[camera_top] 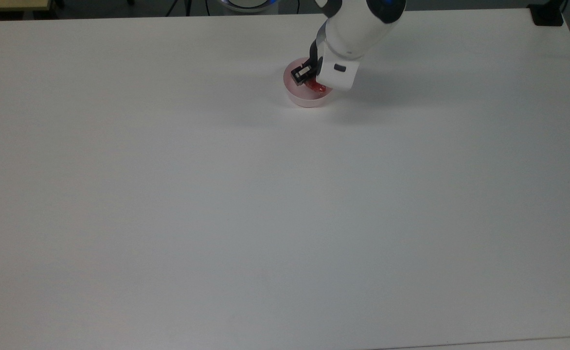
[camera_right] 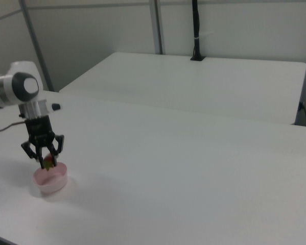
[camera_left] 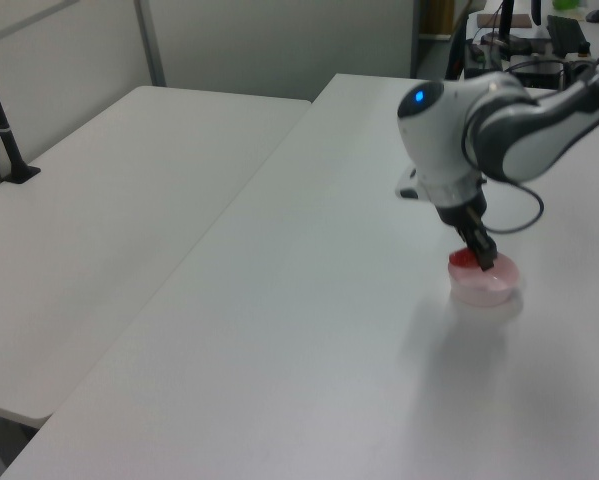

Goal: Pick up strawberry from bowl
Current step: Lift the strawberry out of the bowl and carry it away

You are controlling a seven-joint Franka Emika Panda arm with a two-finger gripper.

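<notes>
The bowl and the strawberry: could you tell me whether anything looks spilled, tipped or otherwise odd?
Nothing stands out. The bowl sits upright on the white table, and the claw holds the strawberry just above the bowl's rim.

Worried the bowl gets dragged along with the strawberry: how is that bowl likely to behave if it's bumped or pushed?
The bowl looks like thin, translucent plastic, so probably light and easy to slide on the smooth table. Low and wide, it seems unlikely to tip. The gripper holds the strawberry just above its rim, so a nudge could shift it.
</notes>
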